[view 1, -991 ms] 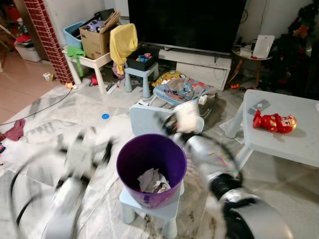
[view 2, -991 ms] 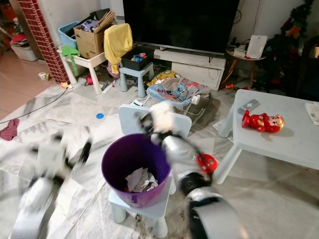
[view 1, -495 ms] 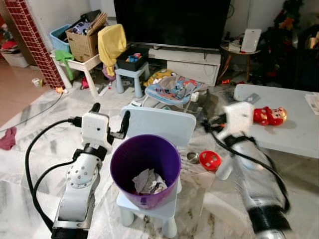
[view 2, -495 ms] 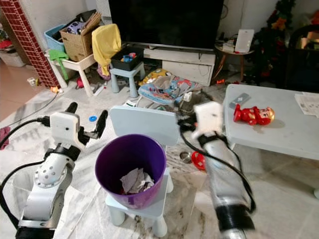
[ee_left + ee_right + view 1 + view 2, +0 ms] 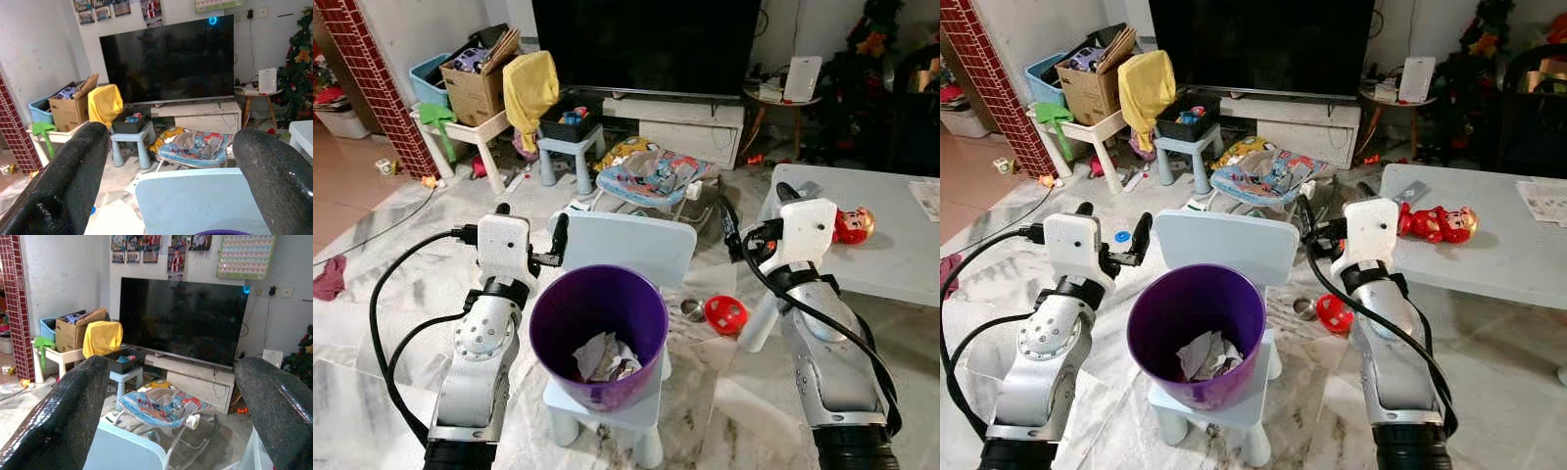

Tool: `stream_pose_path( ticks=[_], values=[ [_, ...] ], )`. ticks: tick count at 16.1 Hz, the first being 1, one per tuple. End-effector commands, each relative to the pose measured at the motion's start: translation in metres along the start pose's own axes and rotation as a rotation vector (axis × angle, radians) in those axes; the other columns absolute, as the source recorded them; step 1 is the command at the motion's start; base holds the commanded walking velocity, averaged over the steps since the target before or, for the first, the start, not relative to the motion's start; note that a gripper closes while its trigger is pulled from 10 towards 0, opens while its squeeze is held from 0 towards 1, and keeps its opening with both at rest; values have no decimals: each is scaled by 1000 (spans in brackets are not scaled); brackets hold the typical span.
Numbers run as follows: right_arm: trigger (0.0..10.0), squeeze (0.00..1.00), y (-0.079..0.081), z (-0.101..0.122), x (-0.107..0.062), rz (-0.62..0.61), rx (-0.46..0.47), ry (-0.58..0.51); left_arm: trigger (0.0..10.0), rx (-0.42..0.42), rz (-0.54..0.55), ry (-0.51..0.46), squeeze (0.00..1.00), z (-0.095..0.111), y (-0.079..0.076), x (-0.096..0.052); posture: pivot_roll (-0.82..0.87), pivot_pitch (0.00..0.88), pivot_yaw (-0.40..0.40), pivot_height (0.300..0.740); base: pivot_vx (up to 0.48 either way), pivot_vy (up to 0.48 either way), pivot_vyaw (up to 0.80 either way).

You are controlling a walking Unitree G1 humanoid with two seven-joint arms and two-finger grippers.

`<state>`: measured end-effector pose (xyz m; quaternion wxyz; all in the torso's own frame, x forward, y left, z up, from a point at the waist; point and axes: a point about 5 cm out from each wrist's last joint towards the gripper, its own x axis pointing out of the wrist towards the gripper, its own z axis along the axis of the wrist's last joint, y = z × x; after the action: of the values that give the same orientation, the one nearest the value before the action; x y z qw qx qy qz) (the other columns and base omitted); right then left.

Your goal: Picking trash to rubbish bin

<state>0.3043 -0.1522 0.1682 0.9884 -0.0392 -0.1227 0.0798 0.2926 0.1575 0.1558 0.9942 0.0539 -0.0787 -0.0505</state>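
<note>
Trash point(image 5: 604, 356) lies in the purple bin point(image 5: 597, 304) between both grippers' spread, empty fingers point(image 5: 559, 235).

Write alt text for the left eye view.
A purple bin holding crumpled paper stands on a small pale chair, flanked by the robot's open, empty left hand and right hand. A red ball lies on the floor.

Purple rubbish bin point(image 5: 598, 333) stands upright on a small pale chair; crumpled paper trash point(image 5: 604, 357) (grey-white) lies inside at the bottom.
</note>
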Motion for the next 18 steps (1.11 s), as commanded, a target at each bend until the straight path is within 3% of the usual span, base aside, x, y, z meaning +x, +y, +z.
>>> stream_pose_path(
  ticks=[1, 3, 4, 18],
  values=[
    [10000, 898, 4, 5, 0, 9, 16, -5, 10000, -18, 6, -8, 0, 5, 3, 5, -92, 0, 39, 740, 0, 0, 0],
    [10000, 122, 6, 5, 0, 13, 27, 1, 10000, -20, 5, -5, 0, 4, 5, 6, -89, 0, 37, 740, 0, 0, 0],
    [10000, 0, 8, 6, 0, 22, 32, 4, 10000, -22, 4, 1, 0, 3, 6, 6, -87, 0, 38, 740, 0, 0, 0],
    [10000, 0, 13, 7, 4, 39, 54, 26, 10000, -31, 0, 38, 0, -13, 5, 5, -88, 0, 36, 740, 0, 458, 0]
  ],
)
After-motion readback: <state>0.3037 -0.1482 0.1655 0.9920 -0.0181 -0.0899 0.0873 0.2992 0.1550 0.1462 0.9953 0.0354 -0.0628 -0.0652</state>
